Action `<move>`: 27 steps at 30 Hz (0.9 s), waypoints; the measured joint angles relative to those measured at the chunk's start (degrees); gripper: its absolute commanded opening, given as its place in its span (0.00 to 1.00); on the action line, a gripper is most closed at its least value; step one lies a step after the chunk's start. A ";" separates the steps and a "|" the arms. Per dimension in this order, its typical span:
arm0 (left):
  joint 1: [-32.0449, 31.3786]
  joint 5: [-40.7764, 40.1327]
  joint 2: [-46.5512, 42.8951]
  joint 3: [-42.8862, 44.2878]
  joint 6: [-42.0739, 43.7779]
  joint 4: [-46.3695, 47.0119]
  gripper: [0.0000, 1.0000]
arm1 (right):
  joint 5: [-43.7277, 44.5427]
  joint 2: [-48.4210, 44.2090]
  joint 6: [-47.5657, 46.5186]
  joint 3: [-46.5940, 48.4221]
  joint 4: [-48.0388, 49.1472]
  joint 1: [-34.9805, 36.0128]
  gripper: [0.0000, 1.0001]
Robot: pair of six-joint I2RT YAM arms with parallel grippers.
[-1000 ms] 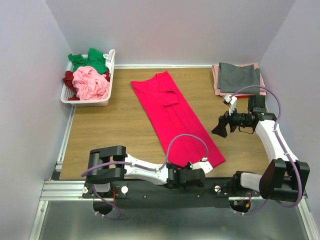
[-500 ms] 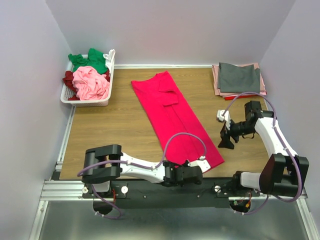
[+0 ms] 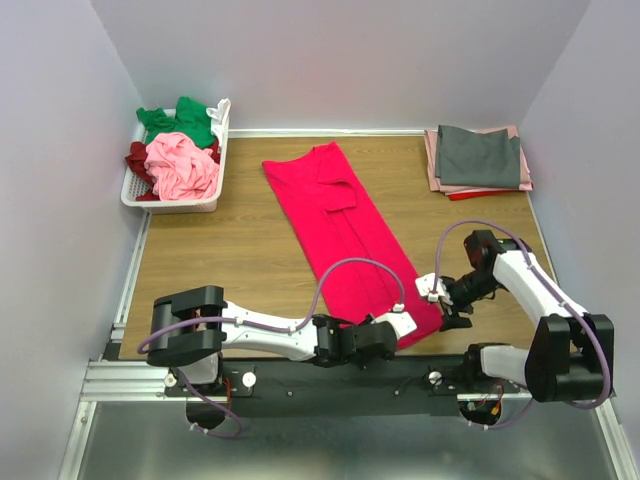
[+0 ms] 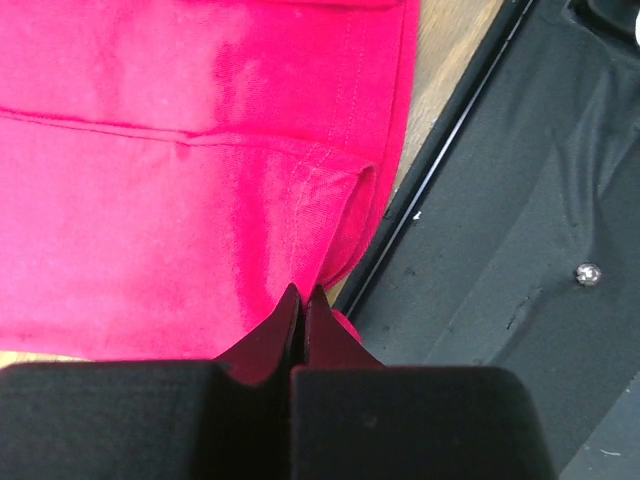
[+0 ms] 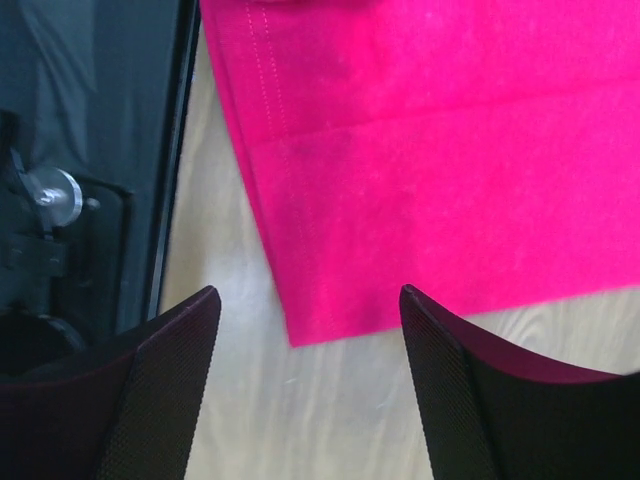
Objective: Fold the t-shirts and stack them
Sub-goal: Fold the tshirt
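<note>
- Your left gripper has clamped down in the last second. Its jaws now meet on a pinch of the crimson t-shirt, at the hem corner nearest the arm bases, about 6 o'clock on the table.
- Your right gripper has swung in from 3 o'clock to the shirt's other near corner, at about 5 o'clock. Its jaws have narrowed a little but are apart and hold nothing. They straddle the corner in the right wrist view, and I cannot tell whether the fingertips touch the cloth.
- The shirt itself has not shifted. It lies as a long strip folded lengthwise, running from about 12 o'clock down to 5 o'clock, sleeve tucked over the top.
- My reading: one near corner is secured and the other is lined up. You likely need the right jaws to close before lifting the hem toward the 12 o'clock end, or the fold will go up lopsided.
- Counts:
- Grippers: two, one clenched on cloth and one released.
- Shirts spread on the table: one, the crimson one.
- Basket: one, at 10 o'clock. Four colours show in it: green tee, light pink tee, maroon tee and white tee. More may be buried.
- Folded stack at 2 o'clock: three layers, with the grey tee on top, the dusty pink tee beneath it and a sliver of the red tee at the bottom.
</note>
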 measured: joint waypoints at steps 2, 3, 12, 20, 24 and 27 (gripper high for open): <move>0.09 0.39 0.00 0.00 0.02 0.11 0.00 | 0.96 -0.04 0.98 -0.04 1.90 3.34 0.75; 0.15 0.61 0.00 0.00 0.00 0.13 0.00 | 1.68 -0.09 1.40 -0.13 2.69 4.57 0.74; 0.92 2.25 -0.04 -0.59 -0.28 0.98 0.00 | 10.14 1.03 5.84 -1.92 9.55 15.21 0.70; 0.90 3.82 -0.07 -2.03 -0.20 0.00 0.00 | 15.98 1.16 6.47 -4.94 13.92 18.71 0.65; 0.83 4.17 -0.13 -2.80 -0.11 -0.11 0.00 | 17.46 1.20 7.26 -5.62 15.76 20.37 0.61; 0.85 4.39 -0.42 -3.56 -0.24 0.44 0.00 | 18.12 1.03 8.13 -5.88 16.83 21.09 0.56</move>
